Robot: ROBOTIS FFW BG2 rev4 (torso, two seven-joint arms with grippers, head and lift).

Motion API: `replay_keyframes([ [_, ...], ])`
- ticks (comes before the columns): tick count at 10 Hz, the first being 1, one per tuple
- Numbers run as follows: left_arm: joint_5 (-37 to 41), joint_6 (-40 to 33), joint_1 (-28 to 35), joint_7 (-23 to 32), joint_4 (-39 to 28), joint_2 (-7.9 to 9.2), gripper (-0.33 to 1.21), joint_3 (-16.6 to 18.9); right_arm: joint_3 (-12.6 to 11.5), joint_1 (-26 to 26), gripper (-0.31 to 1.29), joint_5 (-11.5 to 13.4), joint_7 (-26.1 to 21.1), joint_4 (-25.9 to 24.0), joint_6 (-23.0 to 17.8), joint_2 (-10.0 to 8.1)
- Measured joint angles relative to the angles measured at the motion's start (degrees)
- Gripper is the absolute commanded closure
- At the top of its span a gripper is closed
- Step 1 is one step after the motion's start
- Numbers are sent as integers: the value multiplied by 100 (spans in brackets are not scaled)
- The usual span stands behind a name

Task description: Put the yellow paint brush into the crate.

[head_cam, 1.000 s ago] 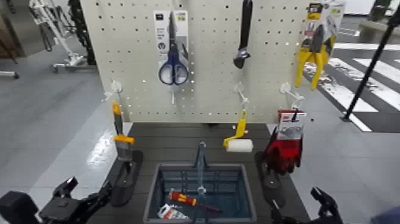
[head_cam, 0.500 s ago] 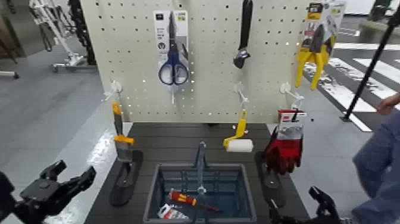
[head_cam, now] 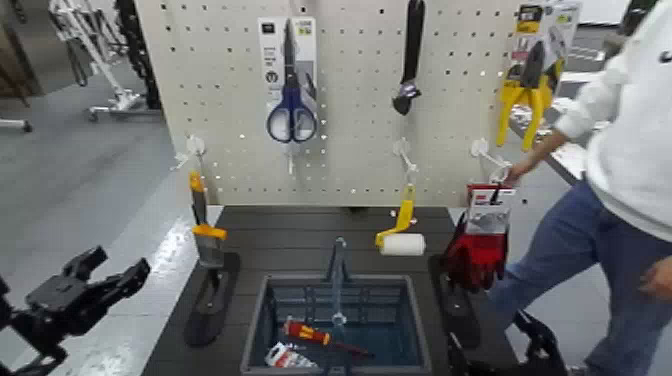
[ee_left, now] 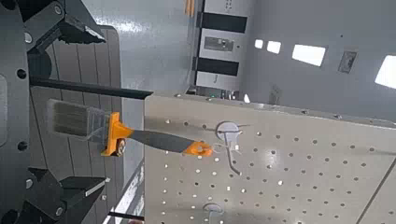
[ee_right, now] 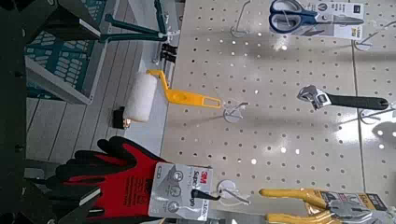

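The black fingers of the left gripper [head_cam: 124, 260] are held apart, empty, left of the slim grey-bristled paint brush with yellow-orange band [head_cam: 208, 236], which is hung from a white pegboard hook [head_cam: 194, 148]. The right gripper [head_cam: 488, 328] is parked open beside the blue-grey slotted plastic crate [head_cam: 420, 330], where a red-and-yellow screwdriver [head_cam: 308, 332] is held.

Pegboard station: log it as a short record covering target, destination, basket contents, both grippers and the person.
target: yellow paint brush with grey bristles, hanging from a white hook
destination: blue-grey plastic basket, middle handle upright
contents: red-and-yellow screwdriver, white-and-red packet
left gripper: open, left of the brush, holding nothing
right gripper: right of the basket
person: hand by the red-and-black gloves
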Motion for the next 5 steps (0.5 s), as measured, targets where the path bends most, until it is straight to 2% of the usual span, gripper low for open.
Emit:
replay_keyframes([
  [2, -103, -56, -424, -368, 410, 84, 21, -19, 31, -45, 14, -24, 16, 19, 30, 0],
  [5, -177, -111, -908, -705, 1067, 305, 28, -130, 101, -127, 14, -45, 39, 65, 50, 8],
])
